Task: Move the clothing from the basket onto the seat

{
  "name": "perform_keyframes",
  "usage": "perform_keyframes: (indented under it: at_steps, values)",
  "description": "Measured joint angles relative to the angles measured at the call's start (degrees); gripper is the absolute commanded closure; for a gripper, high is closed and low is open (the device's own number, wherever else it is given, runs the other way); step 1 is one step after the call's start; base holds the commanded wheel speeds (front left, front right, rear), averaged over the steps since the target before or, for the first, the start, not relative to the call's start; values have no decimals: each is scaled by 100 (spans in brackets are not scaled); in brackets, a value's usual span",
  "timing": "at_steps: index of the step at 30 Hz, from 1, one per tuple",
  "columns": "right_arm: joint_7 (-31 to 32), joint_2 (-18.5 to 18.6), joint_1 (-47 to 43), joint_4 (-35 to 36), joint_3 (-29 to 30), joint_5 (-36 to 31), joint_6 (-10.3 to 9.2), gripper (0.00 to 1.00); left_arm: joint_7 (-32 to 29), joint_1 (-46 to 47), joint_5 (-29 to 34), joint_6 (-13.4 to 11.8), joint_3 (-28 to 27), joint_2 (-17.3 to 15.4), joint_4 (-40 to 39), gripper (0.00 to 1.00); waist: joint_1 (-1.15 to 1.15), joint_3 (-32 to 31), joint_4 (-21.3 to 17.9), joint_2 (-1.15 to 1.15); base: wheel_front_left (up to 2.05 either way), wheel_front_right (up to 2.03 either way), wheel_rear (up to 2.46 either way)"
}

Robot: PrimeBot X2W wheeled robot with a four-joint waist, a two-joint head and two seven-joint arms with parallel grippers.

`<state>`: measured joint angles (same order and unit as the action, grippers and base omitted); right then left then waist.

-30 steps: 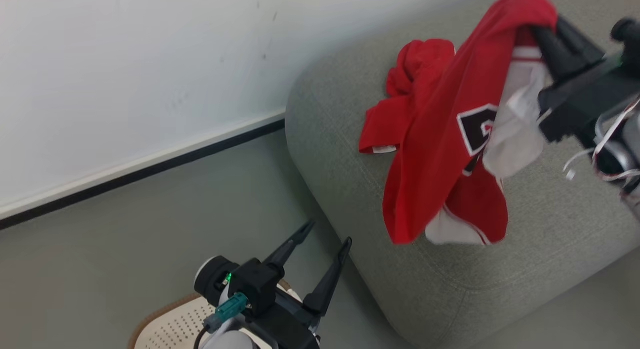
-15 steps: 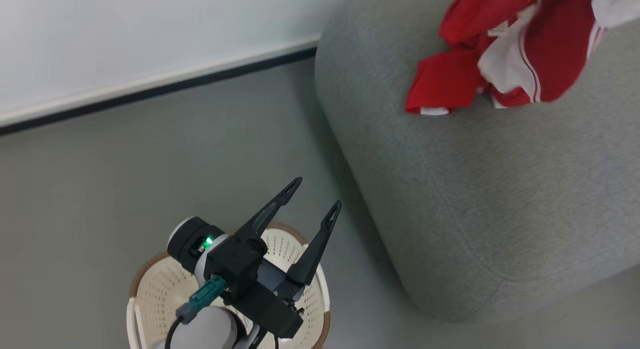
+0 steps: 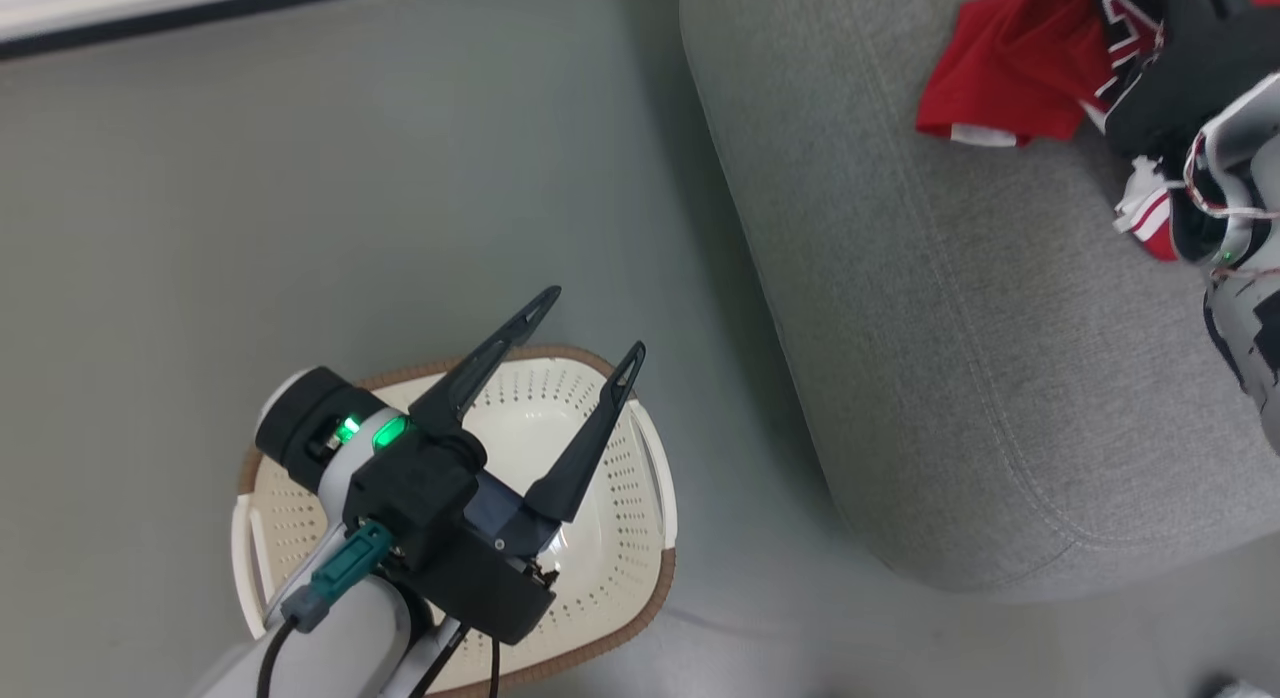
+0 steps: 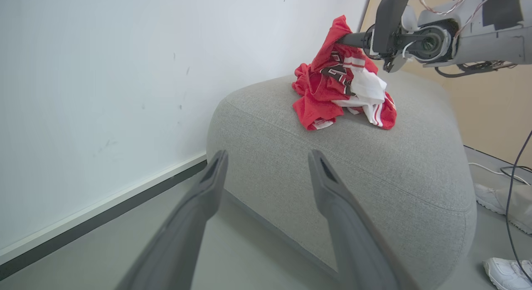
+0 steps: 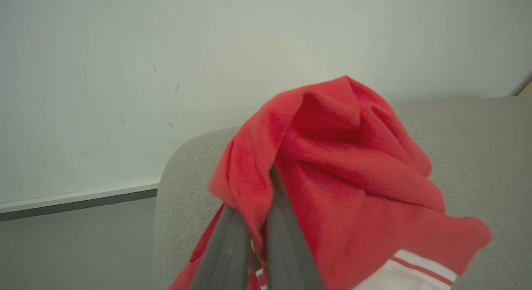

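head view: the basket (image 3: 655, 588) sits on the floor near the seat (image 3: 950, 358). its bowl looks bare where it shows, but the left gripper (image 3: 597, 320), fingers spread wide and holding nothing, hangs over it and hides part of the bottom, so a small item there can't be ruled out. the clothing (image 3: 1000, 78) lies at the far end of the seat. left wrist view: the red and white heap rests on the seat top, its peak pulled up by the right gripper (image 4: 348, 40), which is clamped on a fold. right wrist view: the closed fingers pinch red cloth above the seat. the moving looks nearly done; what seems left is letting go of that fold and checking the basket.
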<state>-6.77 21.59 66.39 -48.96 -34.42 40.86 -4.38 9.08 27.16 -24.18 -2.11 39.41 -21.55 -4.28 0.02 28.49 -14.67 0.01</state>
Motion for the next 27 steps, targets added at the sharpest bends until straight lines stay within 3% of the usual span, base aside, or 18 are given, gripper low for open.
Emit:
perform_keyframes:
  at_steps: [8,9,10,11,19,27]
  values:
    - [-291,-87,608,-267,93,2,2,100,-246,389,116,-47,-123,-163,-361,0,0,652,-114,0,0,0,0]
    - [-349,-112,660,-307,62,-24,14,88,-246,428,116,-47,-157,-186,-363,0,0,727,-134,0,0,0,0]
    - [-405,-141,702,-349,18,-71,40,53,-244,451,116,-48,-190,-194,-363,0,0,800,-156,0,0,0,0]
    - [-452,-185,726,-388,-24,-116,60,0,-243,453,116,-48,-215,-208,-358,0,0,864,-181,0,0,0,0]
    - [-693,-323,723,-659,-182,-254,343,0,-186,454,98,-40,-242,-213,-236,0,-1,995,-476,0,0,0,0]
    - [-750,-430,190,-657,-221,-269,600,0,49,397,-55,-42,-338,-97,191,0,-2,564,-582,-1,0,0,0]
